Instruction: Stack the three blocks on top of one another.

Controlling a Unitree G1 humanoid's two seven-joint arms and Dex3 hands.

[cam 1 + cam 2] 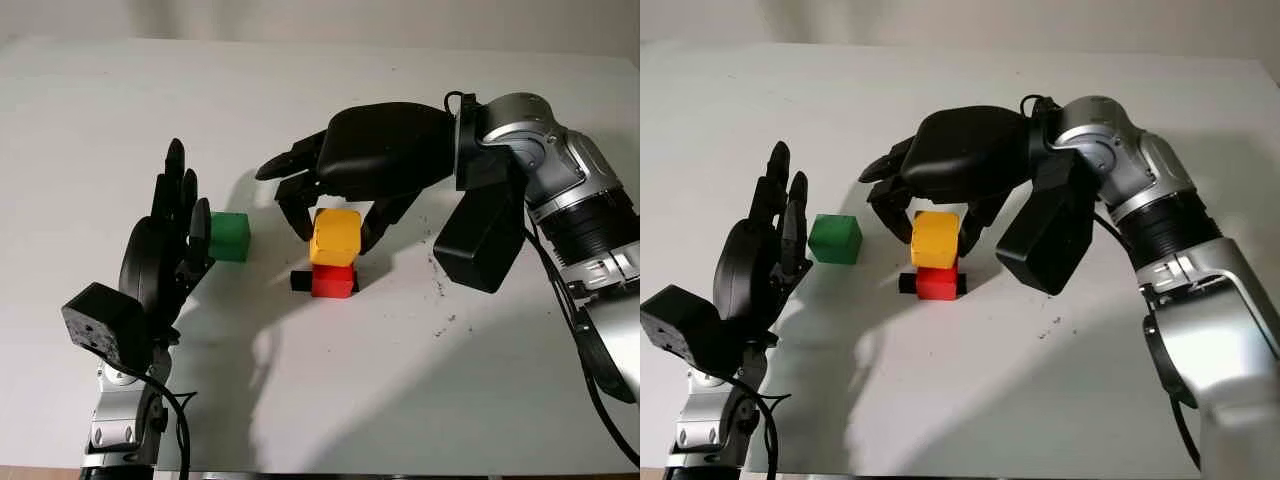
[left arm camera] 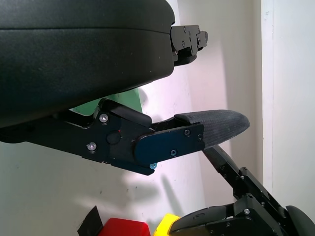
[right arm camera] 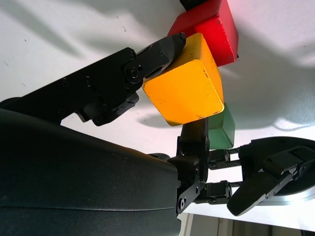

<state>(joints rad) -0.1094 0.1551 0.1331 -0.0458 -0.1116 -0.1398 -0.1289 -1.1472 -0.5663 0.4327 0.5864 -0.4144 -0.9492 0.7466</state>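
- Your right hand arches palm-down, fingers clamped on the yellow block, which is held just above the red block.
- Your left hand stands upright and open, just beside the green block.

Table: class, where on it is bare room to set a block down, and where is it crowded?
Bare: the table nearer the robot than the red block, and its far side. Crowded: the middle, where the right hand grips the yellow block, green block beside the left hand.

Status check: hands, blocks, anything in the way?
Right hand shut on yellow block, just above red block. Left hand open beside green block. No obstruction seen.
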